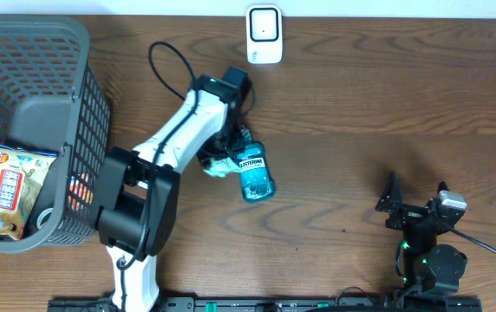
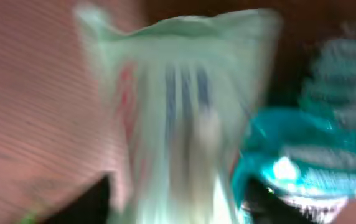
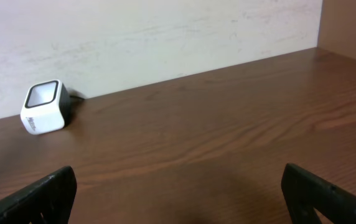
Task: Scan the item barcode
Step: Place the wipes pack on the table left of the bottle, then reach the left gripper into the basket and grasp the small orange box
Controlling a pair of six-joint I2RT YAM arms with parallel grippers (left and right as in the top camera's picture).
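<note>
Table (image 1: 361,113): basket (image 1: 96,104), scanner (image 1: 264,35), bottle (image 1: 254,173), perhaps packet (image 1: 216,165)

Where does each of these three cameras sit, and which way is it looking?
Overhead: fixed above the table, looking straight down on the basket, mouthwash bottle, barcode scanner, left arm and right claw.
Left wrist: on the left arm, very close and blurred, facing a white packet beside the bottle; dark finger shapes at the bottom edge.
Right wrist: low, facing across the table to the wall; its open fingers frame the bottom corners.
Shared: overhead and right wrist both show the scanner.
</note>
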